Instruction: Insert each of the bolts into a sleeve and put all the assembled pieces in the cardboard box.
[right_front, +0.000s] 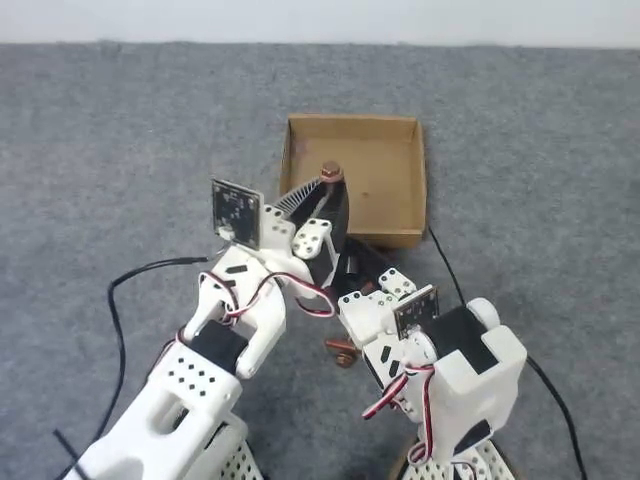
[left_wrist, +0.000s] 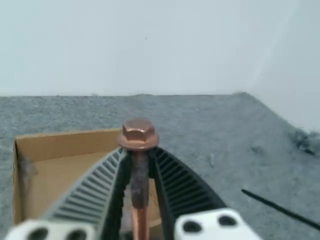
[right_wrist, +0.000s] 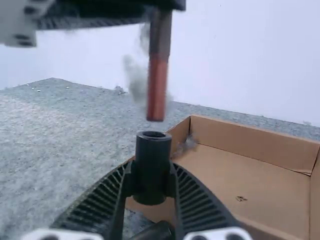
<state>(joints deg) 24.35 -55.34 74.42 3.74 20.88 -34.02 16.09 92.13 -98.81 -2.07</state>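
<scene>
My left gripper (left_wrist: 139, 156) is shut on a copper bolt (left_wrist: 138, 134), hex head up, shank hanging down between the ribbed jaws. From above, that bolt (right_front: 330, 172) sits over the near part of the cardboard box (right_front: 400, 130), with the left gripper (right_front: 326, 195) just below its head. My right gripper (right_wrist: 150, 176) is shut on a black sleeve (right_wrist: 151, 162), held upright with its bore facing up. The bolt's shank (right_wrist: 158, 75) hangs directly above the sleeve, its tip a small gap off the opening. In the high view the right gripper (right_front: 352, 268) is just short of the box's near wall.
A second copper bolt (right_front: 343, 351) lies on the grey carpet between the two arm bases. The cardboard box (right_wrist: 250, 175) is open, with nothing seen inside. Black cables (right_front: 125, 290) trail off each arm. A white wall stands behind.
</scene>
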